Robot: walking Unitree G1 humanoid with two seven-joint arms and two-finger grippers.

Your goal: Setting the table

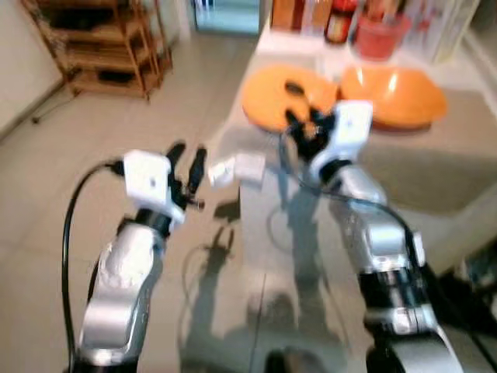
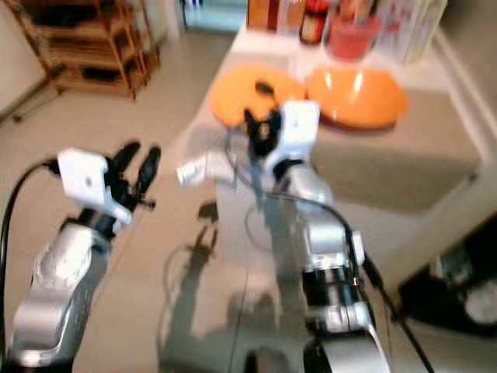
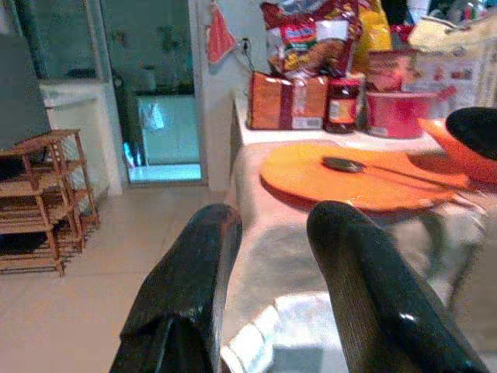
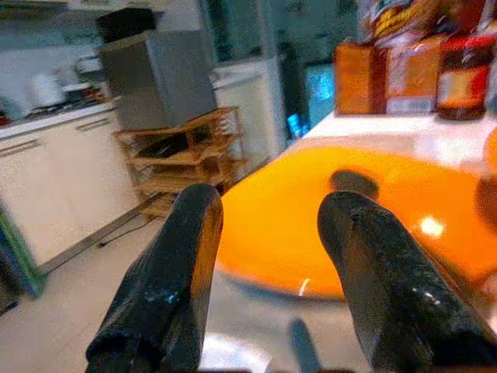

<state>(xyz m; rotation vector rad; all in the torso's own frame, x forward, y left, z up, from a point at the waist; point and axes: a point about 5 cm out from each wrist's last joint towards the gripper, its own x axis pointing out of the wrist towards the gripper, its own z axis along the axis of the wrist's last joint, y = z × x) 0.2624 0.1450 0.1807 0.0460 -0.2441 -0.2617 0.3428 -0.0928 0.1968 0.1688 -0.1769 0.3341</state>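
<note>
The left gripper [image 1: 189, 167] is out in front of the robot, over the floor beside the table [image 1: 404, 179]. Its fingers [image 3: 186, 295] are apart and hold nothing. The right gripper [image 4: 272, 264] is over the table, near the edge of the orange plate [image 1: 283, 97]. Its fingers are spread wide too, with nothing between them. A dark spoon [image 3: 345, 164] lies on that plate. An orange bowl [image 1: 396, 93] sits just beside the plate. Farther back are a red tub [image 3: 396, 113], a jar [image 3: 342, 105] and a box [image 3: 283, 101]. A wooden rack [image 1: 101, 47] stands far off on the floor.

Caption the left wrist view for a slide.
Open left hand faces the table, where a spoon lies on an orange plate.
</note>
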